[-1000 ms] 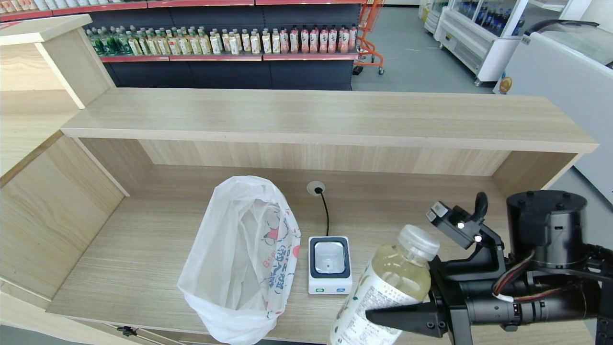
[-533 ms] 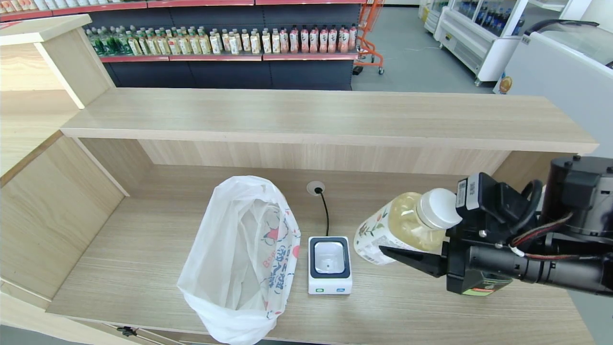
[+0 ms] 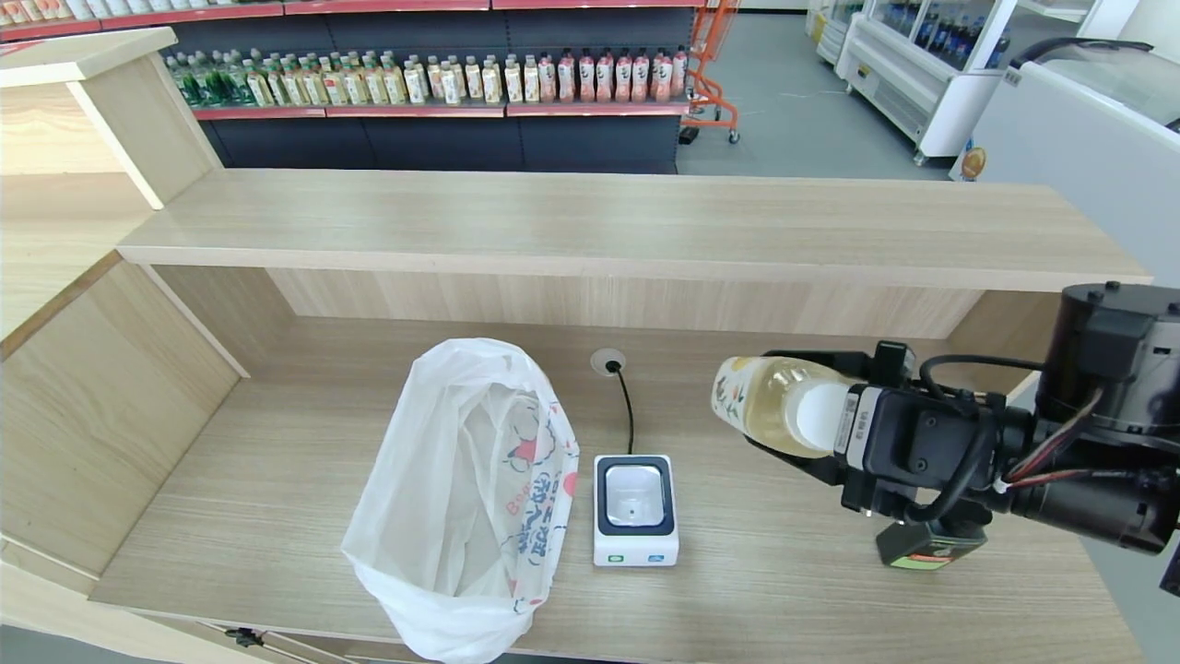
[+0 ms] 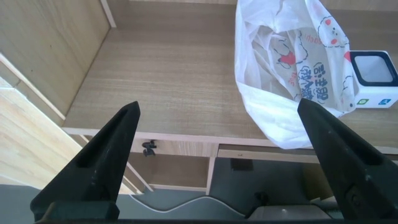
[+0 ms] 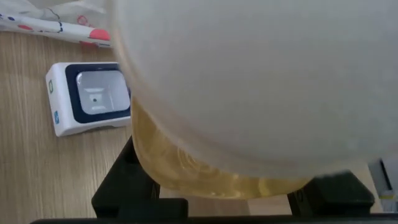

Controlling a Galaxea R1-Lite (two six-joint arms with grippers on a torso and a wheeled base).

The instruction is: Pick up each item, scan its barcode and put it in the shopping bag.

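My right gripper (image 3: 779, 406) is shut on a clear bottle (image 3: 770, 406) of pale yellow drink. The bottle lies level above the counter, right of and a little behind the scanner (image 3: 634, 507); its white cap (image 3: 820, 420) points toward the wrist and its base toward the left. In the right wrist view the cap (image 5: 249, 74) looms close, with yellow liquid (image 5: 205, 168) between the dark fingers (image 5: 134, 190) and the scanner (image 5: 93, 99) off to one side. The white shopping bag (image 3: 470, 498) stands open left of the scanner. My left gripper (image 4: 217, 168) hangs open off the counter's front edge, near the bag (image 4: 292, 68).
The scanner's black cable (image 3: 627, 401) runs back to a grommet in the wooden counter (image 3: 277, 480). A raised shelf (image 3: 627, 221) walls the back and a side panel (image 3: 101, 397) the left. A small green and red thing (image 3: 922, 546) shows under the right wrist.
The right arm has carried the bottle from the counter's front edge up and back, turning it from nearly upright to lying level with its base pointing left. Bag and scanner have not moved.
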